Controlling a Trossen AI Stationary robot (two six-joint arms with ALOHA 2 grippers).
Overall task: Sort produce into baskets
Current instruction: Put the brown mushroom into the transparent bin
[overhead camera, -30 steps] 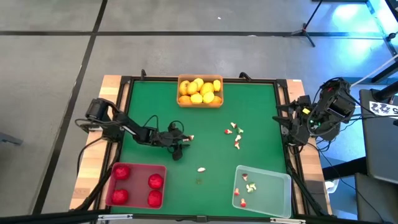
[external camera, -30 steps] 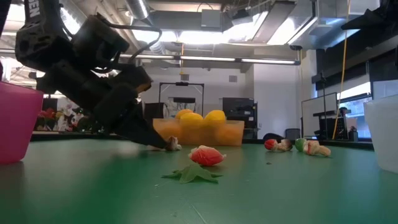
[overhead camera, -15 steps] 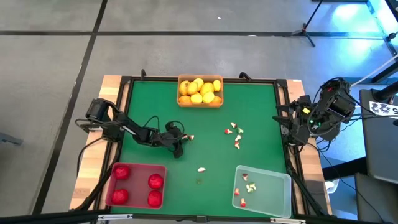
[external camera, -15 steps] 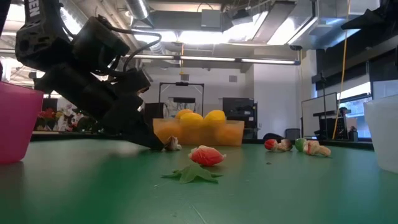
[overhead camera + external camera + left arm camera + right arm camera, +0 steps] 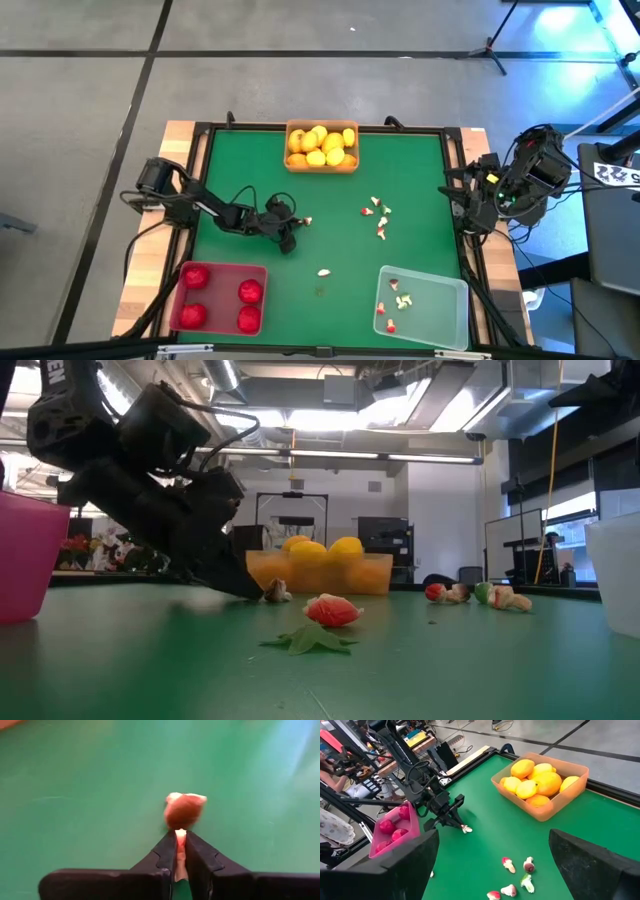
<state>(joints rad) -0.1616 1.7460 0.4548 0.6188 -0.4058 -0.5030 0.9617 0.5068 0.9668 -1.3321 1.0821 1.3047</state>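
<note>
The left end effector (image 5: 297, 222) is lowered to the green desk (image 5: 330, 195) near its middle, its fingers (image 5: 170, 851) closed on a small whitish-and-red bit (image 5: 183, 810). The right end effector (image 5: 470, 205) is parked at the desk's right edge, fingers spread wide. The orange basket (image 5: 321, 165) of yellow fruits sits at the far edge, the red basket (image 5: 219, 322) with four red fruits at the near left, the clear basket (image 5: 423, 332) at the near right. Loose bits (image 5: 380, 216) are noted right of centre.
</note>
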